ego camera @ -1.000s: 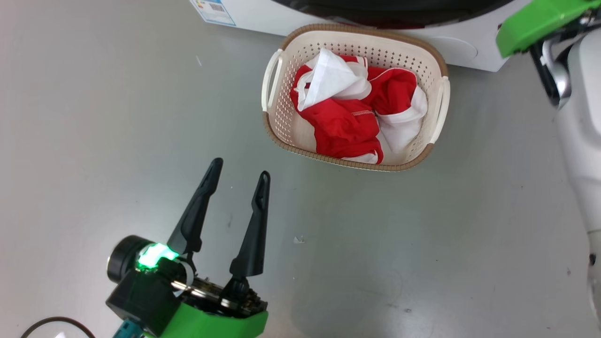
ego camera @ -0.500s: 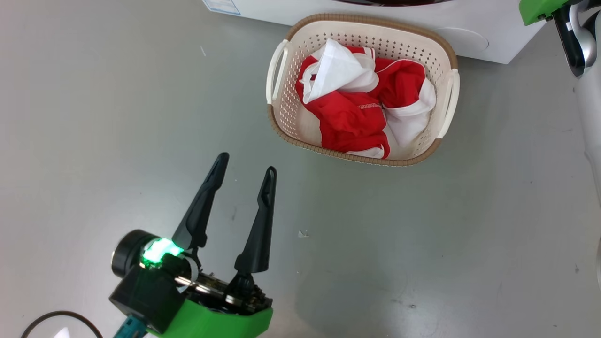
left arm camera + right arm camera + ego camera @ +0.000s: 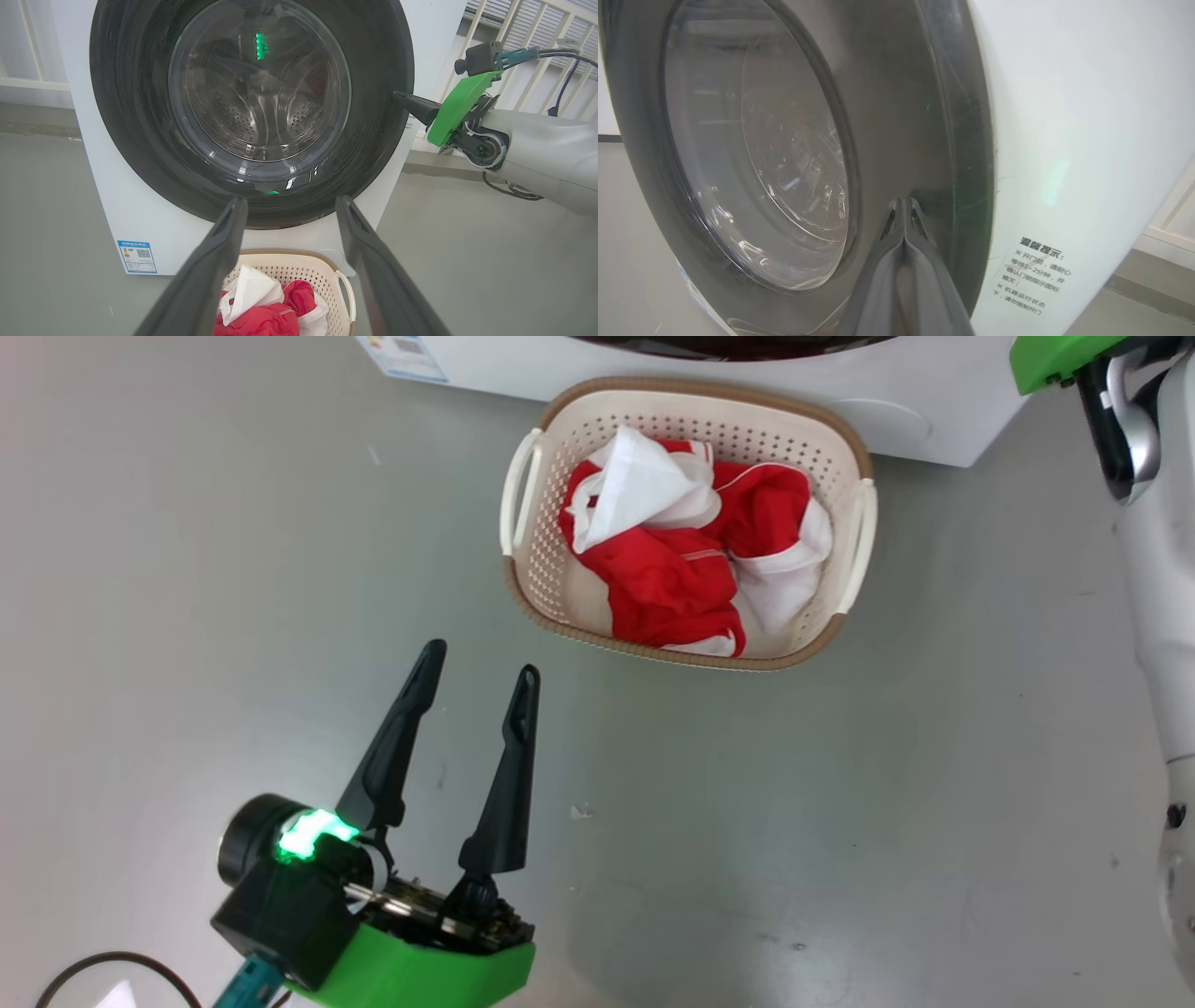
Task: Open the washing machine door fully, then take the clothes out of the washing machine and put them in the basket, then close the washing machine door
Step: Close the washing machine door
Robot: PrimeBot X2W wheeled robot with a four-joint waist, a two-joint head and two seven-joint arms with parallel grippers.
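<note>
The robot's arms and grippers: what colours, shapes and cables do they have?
The left gripper and the right gripper each have two long, black, tapering fingers on a bright green mount. Beside the left one sits a round black module with a glowing green light. A teal plug with dark cables tops the right wrist. The right forearm is smooth and pale grey.

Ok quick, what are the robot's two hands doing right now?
Left gripper: open, holding nothing.
Right gripper: shut, empty, tips at the rim of the washing machine door.
</note>
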